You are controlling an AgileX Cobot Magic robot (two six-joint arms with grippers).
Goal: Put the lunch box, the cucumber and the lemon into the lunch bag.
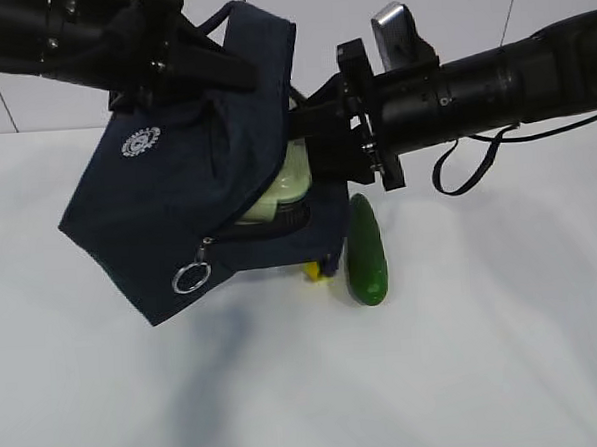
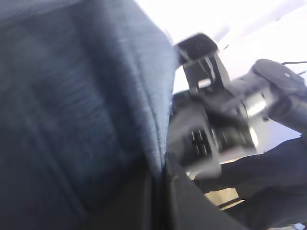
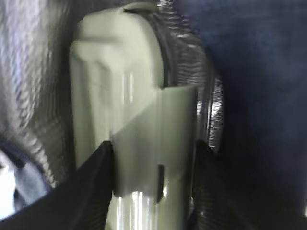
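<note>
The dark navy lunch bag [image 1: 168,220] hangs tilted above the white table, its top flap pinched by my left gripper [image 1: 242,71], which is shut on the fabric [image 2: 72,96]. The pale green lunch box [image 1: 286,184] sits partly inside the bag's open mouth. My right gripper [image 3: 153,158] is shut on the lunch box [image 3: 120,72], one finger on each side. The dark green cucumber [image 1: 365,252] lies on the table just right of the bag. Only a yellow sliver of the lemon [image 1: 312,272] shows under the bag's lower corner.
The silver ring pull [image 1: 189,279] dangles at the bag's front edge. My right arm [image 1: 491,78] reaches in from the right with a black cable looped beneath it. White table [image 1: 467,375] spreads in front and to the right.
</note>
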